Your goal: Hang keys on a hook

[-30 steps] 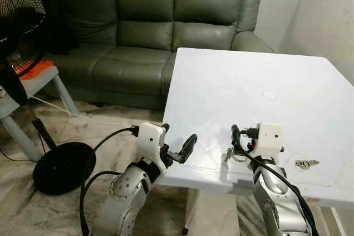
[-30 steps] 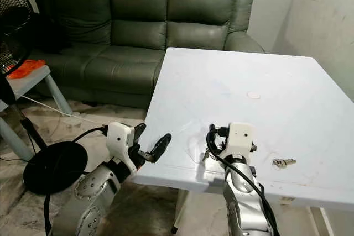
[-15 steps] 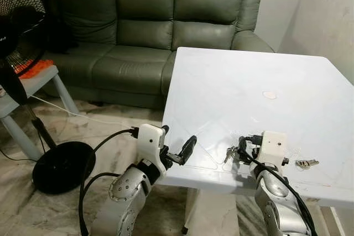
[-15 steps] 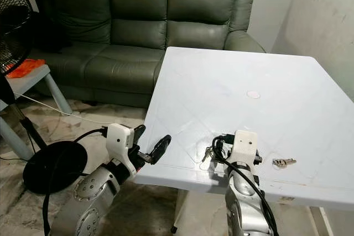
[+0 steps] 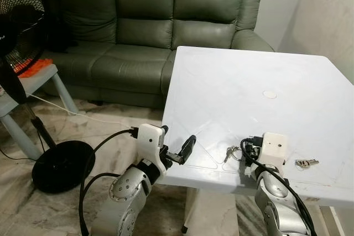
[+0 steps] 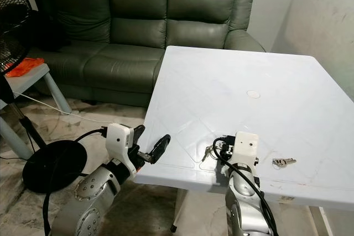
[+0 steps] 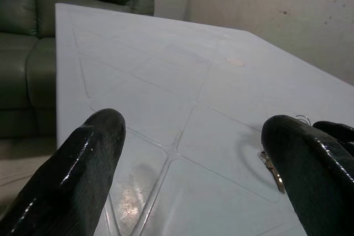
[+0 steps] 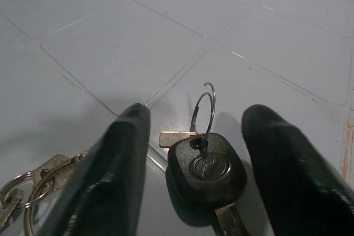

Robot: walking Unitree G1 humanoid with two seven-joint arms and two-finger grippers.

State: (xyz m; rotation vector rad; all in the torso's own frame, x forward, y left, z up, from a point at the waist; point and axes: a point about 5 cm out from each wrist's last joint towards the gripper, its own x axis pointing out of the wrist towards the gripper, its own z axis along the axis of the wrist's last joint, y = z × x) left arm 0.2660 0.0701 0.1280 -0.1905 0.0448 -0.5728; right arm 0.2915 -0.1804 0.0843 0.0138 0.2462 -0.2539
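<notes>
Now | right gripper (image 8: pixel 193 158) low on table (image 5: pixel 232 87), jaws apart astride black-headed key (image 8: pixel 206 168)

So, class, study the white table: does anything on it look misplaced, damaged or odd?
Mildly. A black-headed key lies between the right gripper's open fingers; more keys lie apart near the white plastic table's front edge. Reddish specks mark the surface.

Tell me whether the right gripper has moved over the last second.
Yes. The right gripper has shifted right along the table edge, nearer the loose keys, its fingers now straddling the black key.
</notes>
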